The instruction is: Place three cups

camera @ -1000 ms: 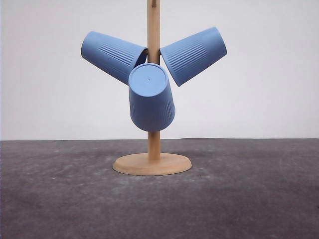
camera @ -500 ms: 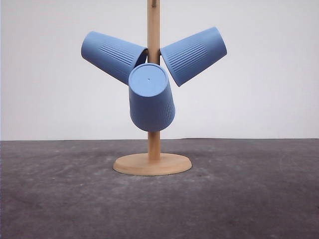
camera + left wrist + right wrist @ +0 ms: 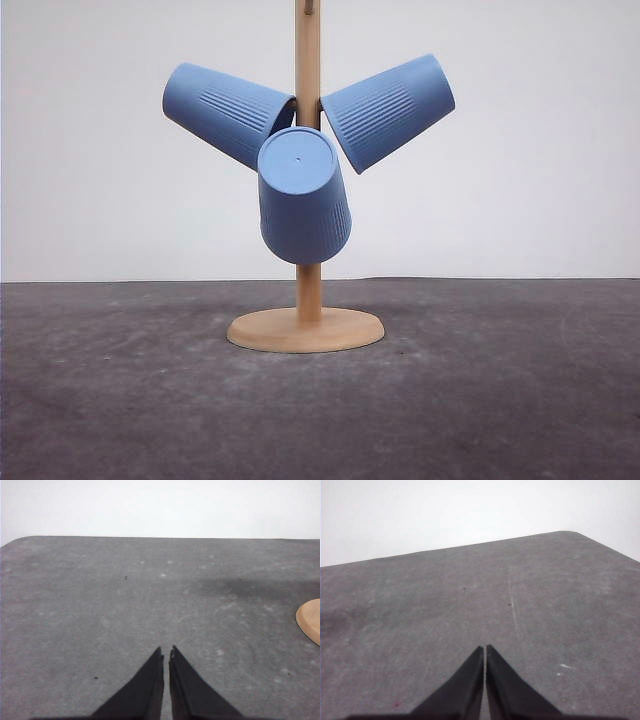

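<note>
A: While the three cups hang on the wooden stand (image 3: 308,250), where is each one?

B: The left cup (image 3: 225,110) tilts up to the left, the right cup (image 3: 388,108) tilts up to the right, and the near cup (image 3: 303,196) points its flat bottom at us.

A: And the stand?

B: On the gray bench (image 3: 500,390).

A: The end effectors?

B: The left end effector (image 3: 166,652) and the right end effector (image 3: 485,649) are both closed, holding nothing, over the bench.

Ribbed matt cups (image 3: 303,195), seemingly plastic; smooth wooden stand (image 3: 306,329).
</note>
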